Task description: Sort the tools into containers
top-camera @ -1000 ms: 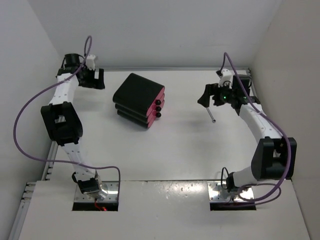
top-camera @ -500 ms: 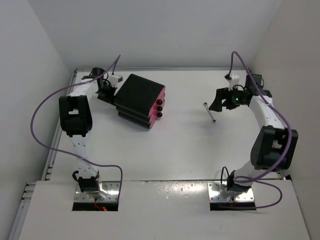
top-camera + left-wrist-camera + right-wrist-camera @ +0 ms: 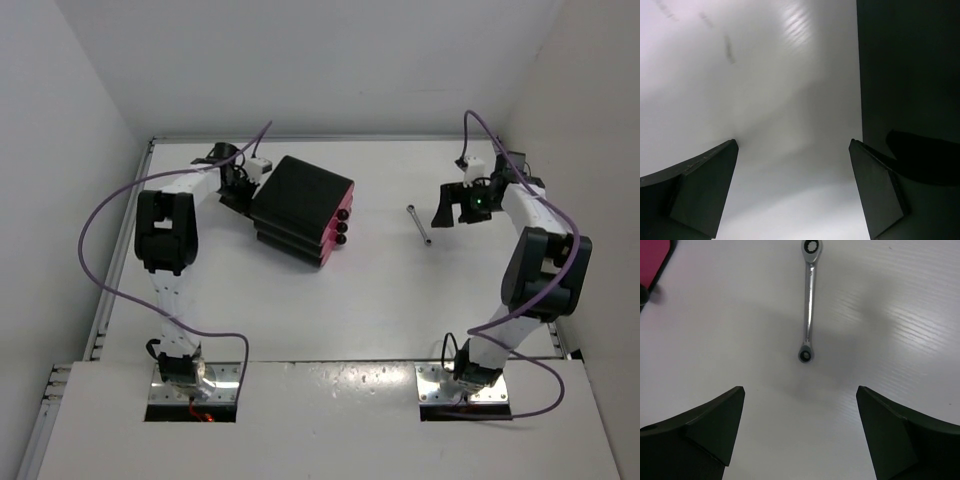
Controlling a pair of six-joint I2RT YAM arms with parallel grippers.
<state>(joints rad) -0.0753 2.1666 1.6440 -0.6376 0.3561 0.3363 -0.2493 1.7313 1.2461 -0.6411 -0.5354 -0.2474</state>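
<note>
The black cabinet (image 3: 300, 200) with three shut magenta drawers (image 3: 333, 228) lies at mid-left. Its dark wall fills the right of the left wrist view (image 3: 910, 75). My left gripper (image 3: 242, 190) is open and empty at the cabinet's back left side, and in its wrist view (image 3: 795, 190) the right finger (image 3: 877, 195) is against that wall. A thin silver wrench (image 3: 419, 224) lies on the table, also in the right wrist view (image 3: 809, 300). My right gripper (image 3: 447, 208) is open and empty just right of it (image 3: 800, 425). Scissors, screwdriver and the yellow-handled tool are out of view.
White walls close the table on the left, back and right. A corner of a magenta drawer (image 3: 652, 255) shows at the top left of the right wrist view. Purple cables loop off both arms.
The right gripper drew back to the right from the wrench, which still lies on the table. The left gripper came to the cabinet, and the cabinet shifted right.
</note>
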